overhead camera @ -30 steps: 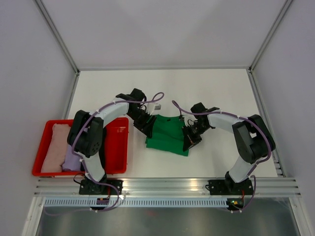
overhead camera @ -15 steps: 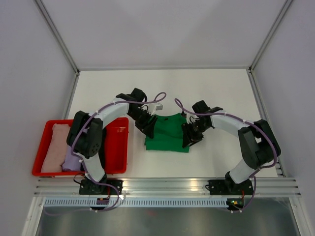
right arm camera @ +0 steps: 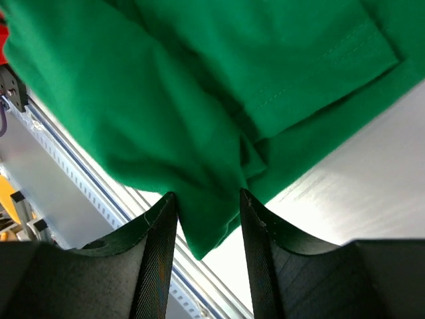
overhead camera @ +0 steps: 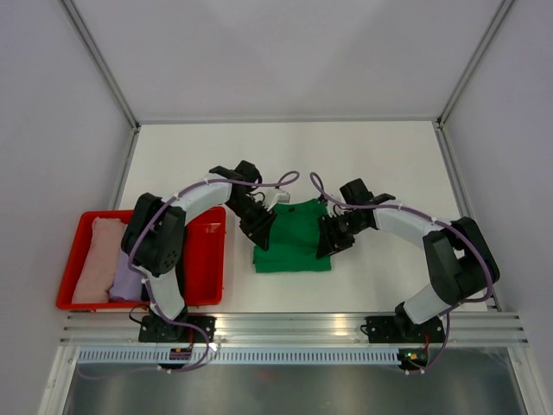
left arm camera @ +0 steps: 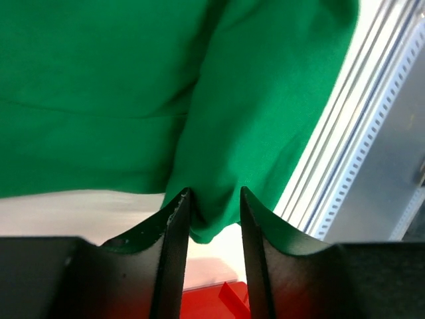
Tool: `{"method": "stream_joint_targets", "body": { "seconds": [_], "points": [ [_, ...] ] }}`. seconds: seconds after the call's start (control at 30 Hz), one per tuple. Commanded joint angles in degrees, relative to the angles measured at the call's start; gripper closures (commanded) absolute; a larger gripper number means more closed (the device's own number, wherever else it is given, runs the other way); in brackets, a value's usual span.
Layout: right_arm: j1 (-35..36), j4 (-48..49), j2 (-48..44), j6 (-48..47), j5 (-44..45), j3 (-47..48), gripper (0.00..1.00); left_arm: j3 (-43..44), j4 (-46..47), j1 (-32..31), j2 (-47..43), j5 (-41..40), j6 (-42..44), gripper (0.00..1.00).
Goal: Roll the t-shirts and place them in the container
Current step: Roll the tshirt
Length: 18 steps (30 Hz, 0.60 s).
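The bright green t-shirt lies partly folded in the middle of the white table. My left gripper is at its left edge, closing on a bunch of the green cloth that sits between the fingers. My right gripper is at its right edge, part open around a fold of the shirt, whose corner hangs between the fingers. A pale pink t-shirt and a lavender t-shirt lie in the red tray. The black t-shirt shows partly there, under the left arm.
The shallow red tray stands at the near left beside the left arm; its edge also shows in the left wrist view. A metal rail runs along the table's near edge. White walls enclose the table on three sides.
Both grippers have stayed nearly in place with the green cloth. The shirt now looks squarer than before.
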Motion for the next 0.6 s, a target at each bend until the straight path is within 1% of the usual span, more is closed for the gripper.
{"method": "stream_joint_targets", "body": {
  "seconds": [0.0, 0.07, 0.1, 0.17, 0.23, 0.27, 0.3, 0.33, 0.4, 0.43, 0.47, 0.5, 0.53, 0.57],
  "points": [
    [0.2, 3.5, 2.8, 0.8, -1.9, -0.4, 0.52, 0.0, -2.9, -1.4, 0.6, 4.2, 5.3, 0.6],
    [0.2, 4.0, 3.2, 1.2, -1.7, -0.5, 0.52, -1.0, -3.1, -2.0, 0.3, 4.7, 6.3, 0.62],
    [0.2, 4.6, 3.2, 1.5, -2.0, -0.5, 0.54, -1.1, -3.1, -2.2, 0.2, 4.9, 6.6, 0.64],
    [0.2, 4.8, 3.2, 1.7, -3.0, -0.6, 0.57, -1.1, -3.5, -2.5, 0.3, 5.0, 7.1, 0.65],
    [0.4, 4.2, 2.6, 1.5, -3.4, -1.0, 0.64, -1.3, -5.2, -2.6, 0.3, 6.0, 8.7, 0.64],
    [0.5, 3.9, 2.5, 1.5, -3.4, -1.5, 0.67, -1.4, -5.7, -2.7, 0.2, 6.1, 9.3, 0.63],
    [0.6, 3.6, 2.1, 1.4, -3.5, -1.9, 0.73, -2.0, -6.7, -2.8, 0.1, 6.0, 10.8, 0.58],
    [0.8, 3.6, 1.9, 1.5, -3.5, -2.2, 0.75, -2.2, -6.9, -2.9, 0.1, 5.7, 11.3, 0.55],
    [1.0, 3.6, 1.3, 2.0, -3.5, -3.1, 0.76, -2.6, -7.4, -2.9, 0.4, 5.6, 11.9, 0.52],
    [1.1, 3.6, 1.1, 2.3, -3.5, -3.3, 0.75, -2.7, -7.5, -3.0, 0.5, 5.6, 11.8, 0.52],
    [1.2, 3.1, 0.7, 2.5, -3.8, -3.4, 0.73, -2.8, -7.3, -3.2, 1.0, 5.6, 11.9, 0.56],
    [1.2, 2.8, -0.4, 2.5, -3.7, -3.5, 0.64, -2.9, -7.2, -3.5, 1.1, 5.6, 11.6, 0.6],
    [1.2, 2.2, -1.2, 2.6, -3.4, -3.6, 0.59, -2.8, -7.0, -3.9, 1.2, 5.6, 11.4, 0.64],
    [1.2, 0.9, -2.0, 2.3, -3.0, -3.6, 0.57, -2.7, -6.8, -4.1, 1.2, 5.5, 11.3, 0.72]
  ]
}}
